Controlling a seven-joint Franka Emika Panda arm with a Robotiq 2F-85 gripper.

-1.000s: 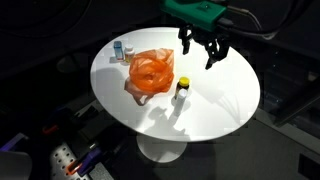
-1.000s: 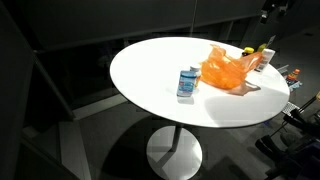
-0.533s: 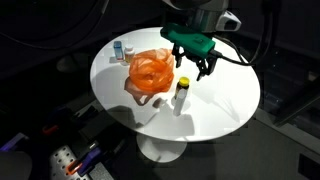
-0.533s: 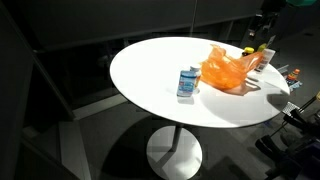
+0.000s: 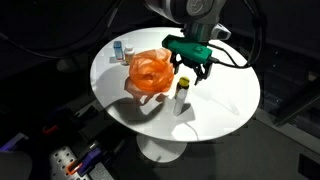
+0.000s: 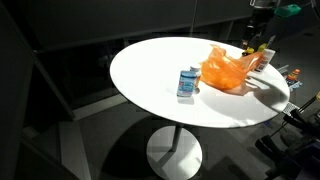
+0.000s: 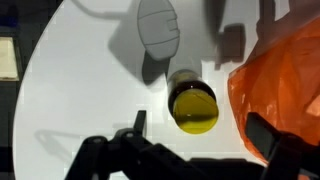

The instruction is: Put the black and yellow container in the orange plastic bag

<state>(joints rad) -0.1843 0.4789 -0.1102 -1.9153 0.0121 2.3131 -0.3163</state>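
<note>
- No writing can be read on the black and yellow container [image 7: 193, 105]; the wrist view shows mostly its yellow cap.
- It stands upright on the white table [image 5: 225, 100], just beside the orange plastic bag [image 5: 150, 72].
- The gripper [image 5: 193, 72] hovers above it, fingers spread and empty.
- The print on the blue-and-white carton [image 6: 187, 82] is too small to read.

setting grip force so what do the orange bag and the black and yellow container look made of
Orange bag: thin plastic film, translucent, crumpled with glossy folds. Black and yellow container: probably rigid plastic; smooth, slightly shiny yellow top, dark body too small to judge.
</note>
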